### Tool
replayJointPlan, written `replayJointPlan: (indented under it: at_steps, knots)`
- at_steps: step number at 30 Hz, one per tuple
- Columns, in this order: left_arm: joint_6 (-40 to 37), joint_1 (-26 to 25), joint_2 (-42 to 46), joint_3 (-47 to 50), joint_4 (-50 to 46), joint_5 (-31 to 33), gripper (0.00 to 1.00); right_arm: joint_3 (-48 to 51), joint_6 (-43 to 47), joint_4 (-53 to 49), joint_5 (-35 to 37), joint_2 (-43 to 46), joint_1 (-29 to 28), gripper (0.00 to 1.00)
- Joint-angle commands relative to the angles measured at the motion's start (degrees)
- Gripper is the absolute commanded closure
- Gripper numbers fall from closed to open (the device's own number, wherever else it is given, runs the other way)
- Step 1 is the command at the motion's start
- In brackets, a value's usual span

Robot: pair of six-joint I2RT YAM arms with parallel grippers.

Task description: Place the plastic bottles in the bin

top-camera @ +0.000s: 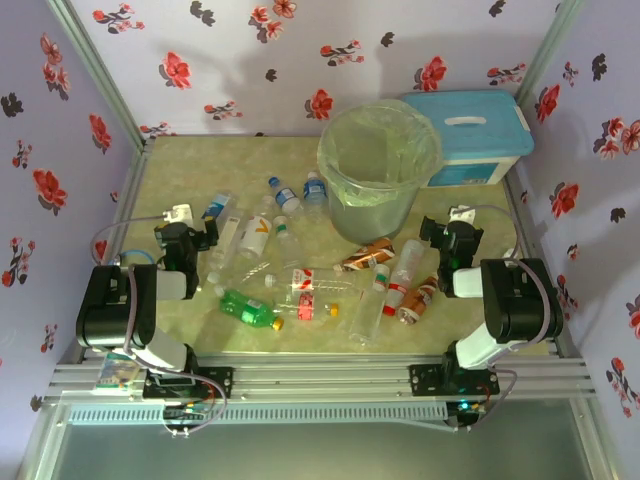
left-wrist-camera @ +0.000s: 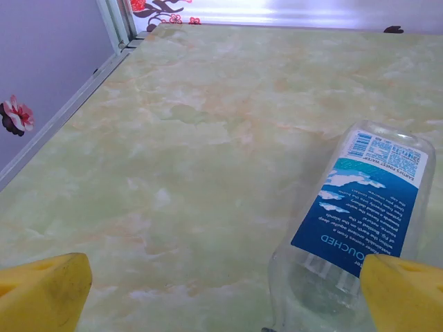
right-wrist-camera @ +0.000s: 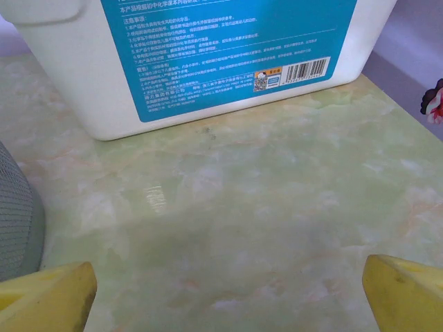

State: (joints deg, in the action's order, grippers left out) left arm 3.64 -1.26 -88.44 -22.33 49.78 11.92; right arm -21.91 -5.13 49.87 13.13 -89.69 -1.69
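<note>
Plastic bottles lie scattered over the middle of the table: a green one (top-camera: 245, 308), a clear one with a red label (top-camera: 310, 285), two brown-orange ones (top-camera: 365, 255) (top-camera: 418, 300), and blue-capped ones (top-camera: 285, 195). The bin (top-camera: 378, 170), lined with a pale green bag, stands behind them. My left gripper (top-camera: 190, 232) (left-wrist-camera: 225, 304) hangs open low over the table. A clear blue-labelled bottle (left-wrist-camera: 360, 207) lies by its right fingertip (left-wrist-camera: 405, 294), and nothing is between the fingers. My right gripper (top-camera: 445, 232) (right-wrist-camera: 228, 297) is open over bare table, to the right of the bin (right-wrist-camera: 17, 214).
A white box with a light-blue lid (top-camera: 470, 135) (right-wrist-camera: 208, 62) stands at the back right, close beyond my right gripper. Floral walls and a metal frame enclose the table (top-camera: 200, 165). Bare tabletop (left-wrist-camera: 173, 138) lies ahead of my left gripper.
</note>
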Motion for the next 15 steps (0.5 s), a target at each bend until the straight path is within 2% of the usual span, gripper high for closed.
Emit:
replayJointPlan:
  at_steps: [1, 15]
  knots:
    - [-1.44, -0.20, -0.31, 0.18, 2.34, -0.23, 0.00, 0.29, -0.76, 1.99, 0.86, 0.27, 0.46, 0.01]
    - [-1.43, 0.30, -0.15, -0.11, 1.72, -0.94, 0.00, -0.02, -0.94, 1.64, 0.75, 0.21, 0.55, 0.01]
